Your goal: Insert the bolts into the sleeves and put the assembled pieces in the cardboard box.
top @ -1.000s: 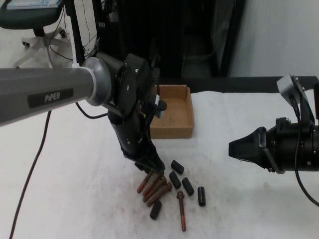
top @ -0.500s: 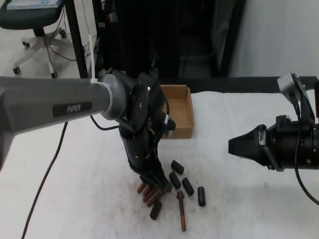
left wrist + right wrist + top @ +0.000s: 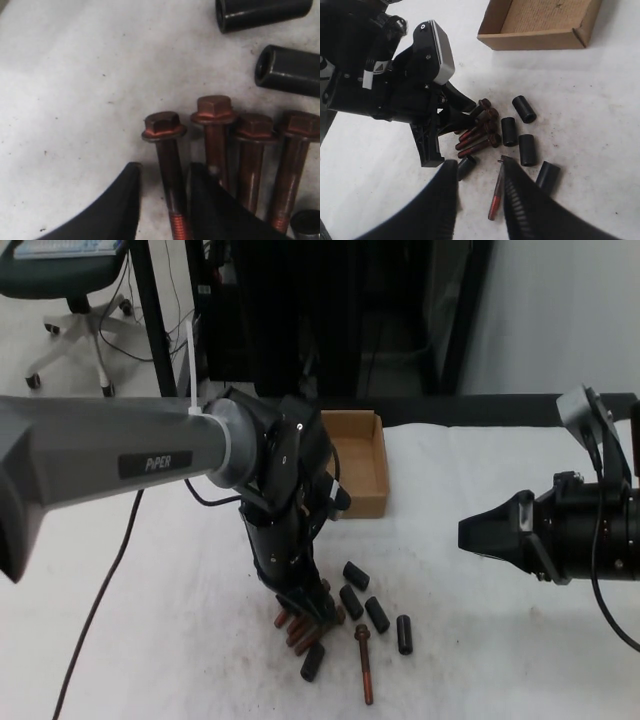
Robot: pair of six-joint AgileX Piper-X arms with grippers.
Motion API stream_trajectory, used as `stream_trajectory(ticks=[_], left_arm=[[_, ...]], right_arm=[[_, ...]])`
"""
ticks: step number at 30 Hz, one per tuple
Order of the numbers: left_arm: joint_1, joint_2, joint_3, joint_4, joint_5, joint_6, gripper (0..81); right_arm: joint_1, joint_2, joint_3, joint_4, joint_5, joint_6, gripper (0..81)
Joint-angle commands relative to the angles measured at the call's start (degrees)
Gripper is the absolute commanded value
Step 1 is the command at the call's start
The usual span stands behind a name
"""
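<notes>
The bolt (image 3: 165, 135) in play is the outermost of four coppery flange-head bolts (image 3: 235, 140) lying side by side on the bench (image 3: 65, 100), heads all pointing the same way. My guess is solid metal, so it's stiff, a bit heavy for its size and there's nothing to crush. It's also round and smooth, so it'll want to roll or twist if it gets pinched off-centre. I'd take it on the plain shank below the flange and short of the threads, which leaves the threaded end free to go into a sleeve. Its neighbour sits just beside it, so the finger on that side has barely any room and could easily drag the next bolt along. The left gripper (image 3: 165, 172) is spread and straddles that shank, one finger on each side with a sliver of gap showing, so as far as I can tell nothing's pinched yet. In the high view it comes down steeply onto the row. The black sleeves (image 3: 290, 70) lie just past the bolt heads, and one lone bolt (image 3: 365, 665) sits a little apart from the rest. The cardboard box (image 3: 360, 505) is further back on the bench, well apart from the pile. The right gripper (image 3: 470, 537) hangs off to the side, spread and empty, nowhere near any of it.
</notes>
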Motion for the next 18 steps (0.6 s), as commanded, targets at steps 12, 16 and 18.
stream_trajectory(ticks=[12, 16, 18], left_arm=[[-0.2, 0.7, -0.2, -3.6, 1.3, -6.5, 30.4], [-0.2, 1.7, -0.2, -1.7, 1.3, -6.5, 30.4], [-0.2, 2.2, -0.2, -0.2, 1.3, -6.5, 28.7]], right_arm=[[0.2, -0.1, -0.7, -0.4, -0.8, -0.4, 28.9], [0.2, -0.1, -0.7, -0.4, -0.8, -0.4, 28.9], [0.2, -0.1, -0.7, -0.4, -0.8, -0.4, 28.9]])
